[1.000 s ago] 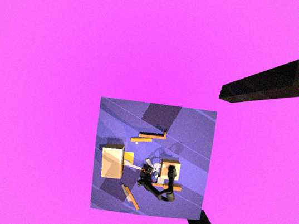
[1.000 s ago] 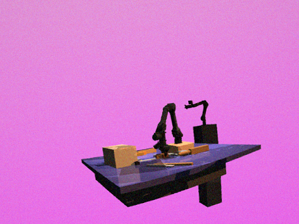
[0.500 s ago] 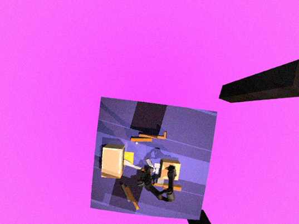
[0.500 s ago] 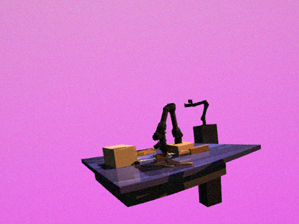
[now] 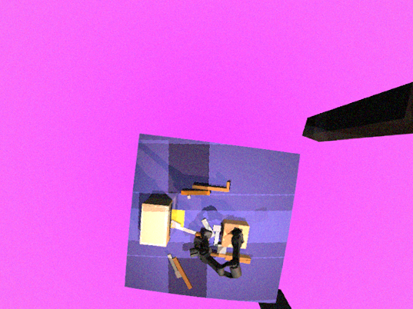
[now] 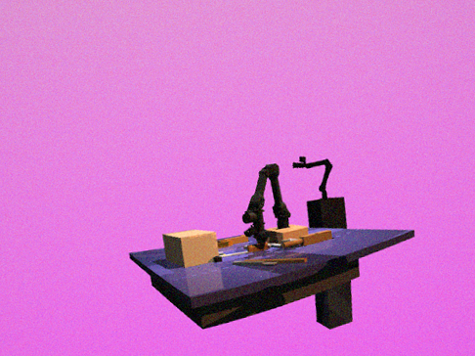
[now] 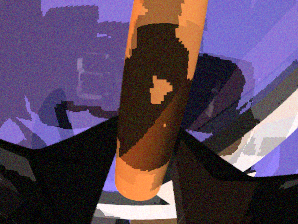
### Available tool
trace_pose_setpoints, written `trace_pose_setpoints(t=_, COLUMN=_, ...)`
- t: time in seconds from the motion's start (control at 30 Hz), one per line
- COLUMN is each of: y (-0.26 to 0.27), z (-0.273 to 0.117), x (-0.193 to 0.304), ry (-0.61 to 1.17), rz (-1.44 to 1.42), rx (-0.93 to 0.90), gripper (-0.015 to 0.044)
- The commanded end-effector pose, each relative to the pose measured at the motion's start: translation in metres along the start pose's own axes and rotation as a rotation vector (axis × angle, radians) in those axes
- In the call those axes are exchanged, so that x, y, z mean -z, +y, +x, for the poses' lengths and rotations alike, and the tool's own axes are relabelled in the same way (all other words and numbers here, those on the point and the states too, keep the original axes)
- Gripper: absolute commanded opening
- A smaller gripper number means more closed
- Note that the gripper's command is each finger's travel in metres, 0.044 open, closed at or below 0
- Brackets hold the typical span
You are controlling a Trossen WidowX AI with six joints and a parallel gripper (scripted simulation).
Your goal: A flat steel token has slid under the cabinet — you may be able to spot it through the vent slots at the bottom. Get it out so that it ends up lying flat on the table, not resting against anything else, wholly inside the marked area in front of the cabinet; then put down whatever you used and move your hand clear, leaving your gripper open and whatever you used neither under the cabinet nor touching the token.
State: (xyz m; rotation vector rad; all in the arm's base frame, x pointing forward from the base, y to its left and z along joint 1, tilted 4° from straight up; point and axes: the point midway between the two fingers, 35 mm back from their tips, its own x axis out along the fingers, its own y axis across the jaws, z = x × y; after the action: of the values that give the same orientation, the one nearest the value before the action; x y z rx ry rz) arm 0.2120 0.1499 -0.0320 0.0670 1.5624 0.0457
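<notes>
Fingers of my black gripper (image 5: 201,234) (image 6: 259,246) (image 7: 149,125) stand part-open, clamped on the round orange handle (image 5: 198,234) (image 6: 253,249) (image 7: 137,186), apparently to steer its pale rod (image 5: 187,229) (image 6: 235,254) beneath the cream box-shaped cabinet (image 5: 153,226) (image 6: 199,248); flat steel token unseen, presumably underneath.

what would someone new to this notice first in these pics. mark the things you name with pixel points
Probably the bright pink backdrop around the blue-violet table (image 5: 249,180) (image 6: 239,279), with the big pale cabinet (image 5: 153,226) (image 6: 198,246) near one edge. Next, the black arm (image 5: 218,267) (image 6: 258,191) bending down mid-table, its gripper (image 5: 199,235) (image 6: 258,246) (image 7: 145,127) shut on a thick orange handle (image 7: 160,185). A bright yellow patch (image 5: 178,217) also stands out beside the cabinet.
</notes>
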Motion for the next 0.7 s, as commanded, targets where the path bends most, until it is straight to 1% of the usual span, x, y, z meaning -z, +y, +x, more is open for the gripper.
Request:
trace_pose_setpoints(t=0.0, y=0.0, z=-0.001, x=0.004, ry=-0.001, rz=0.001, rx=0.0, gripper=0.0)
trace_pose_setpoints(t=0.23, y=0.001, z=-0.002, x=0.011, ry=-0.001, rz=0.002, rx=-0.001, gripper=0.0)
trace_pose_setpoints(t=0.67, y=0.0, z=-0.001, x=-0.007, ry=-0.004, rz=-0.002, rx=-0.001, gripper=0.0)
